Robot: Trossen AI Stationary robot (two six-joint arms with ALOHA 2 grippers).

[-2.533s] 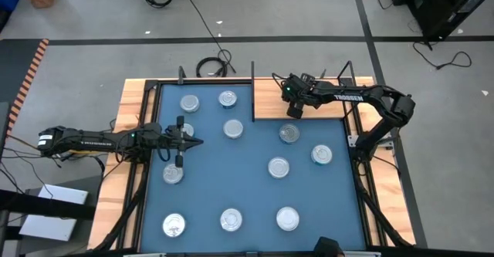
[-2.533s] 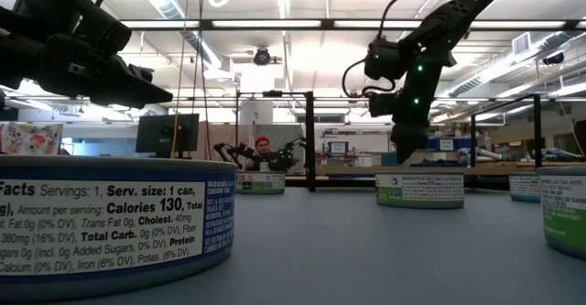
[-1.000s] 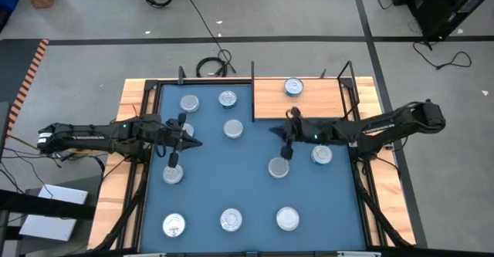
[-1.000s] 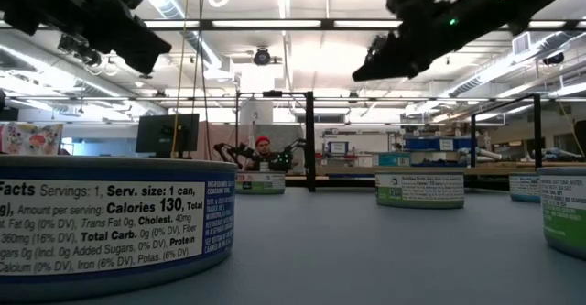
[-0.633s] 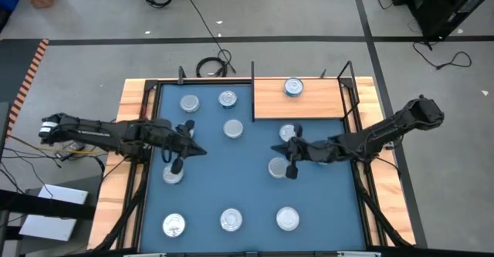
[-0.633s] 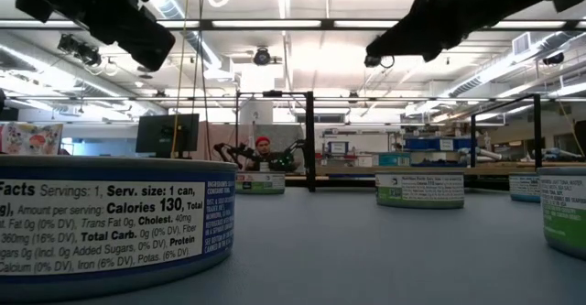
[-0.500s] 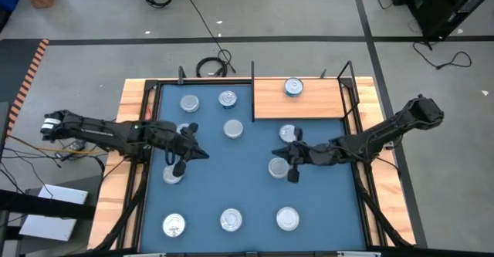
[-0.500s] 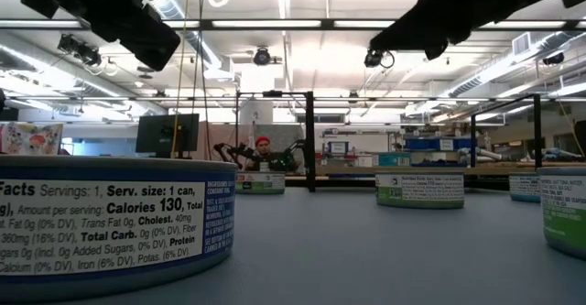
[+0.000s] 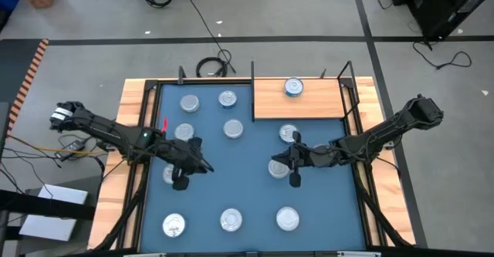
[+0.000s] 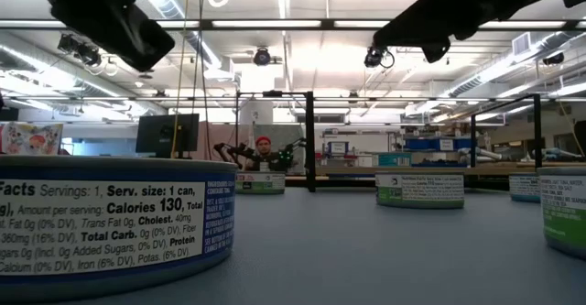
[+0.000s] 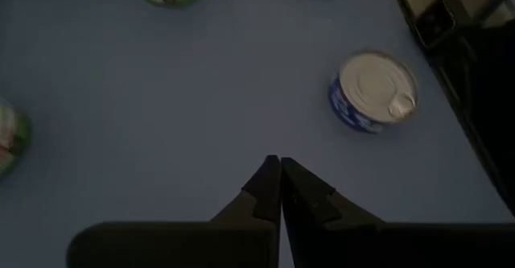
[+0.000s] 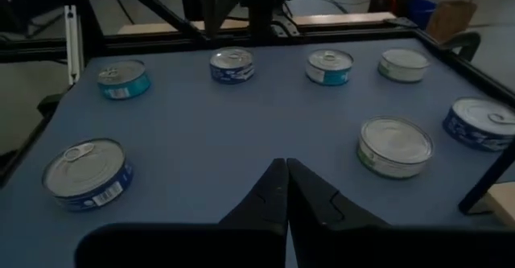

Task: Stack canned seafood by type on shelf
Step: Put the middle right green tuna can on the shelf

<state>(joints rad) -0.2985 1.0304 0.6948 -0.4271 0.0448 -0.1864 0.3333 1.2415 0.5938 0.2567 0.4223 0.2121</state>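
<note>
Several canned seafood tins with silver lids lie scattered on the blue mat (image 9: 247, 195), each resting on its base. One tin (image 9: 292, 86) sits on the light-brown shelf (image 9: 316, 106) at the far right. My left gripper (image 9: 207, 167) hovers shut over the mat's left half, beside a tin (image 9: 171, 174); its wrist view shows a blue-labelled tin (image 11: 374, 89) ahead of the shut fingers (image 11: 279, 163). My right gripper (image 9: 272, 163) hovers shut over the mat's middle right, above a tin (image 9: 278, 167). Its wrist view shows the shut fingers (image 12: 286, 165) and several tins beyond.
A black frame (image 9: 253, 87) with upright posts borders the mat and stands along the shelf's left side. Wooden table strips run along both sides. In the low view a large tin (image 10: 110, 223) stands close at the left. Bare mat lies between the tins.
Both grippers have moved toward the table's near edge, the left staying shut and the right closing. No tin has moved.
</note>
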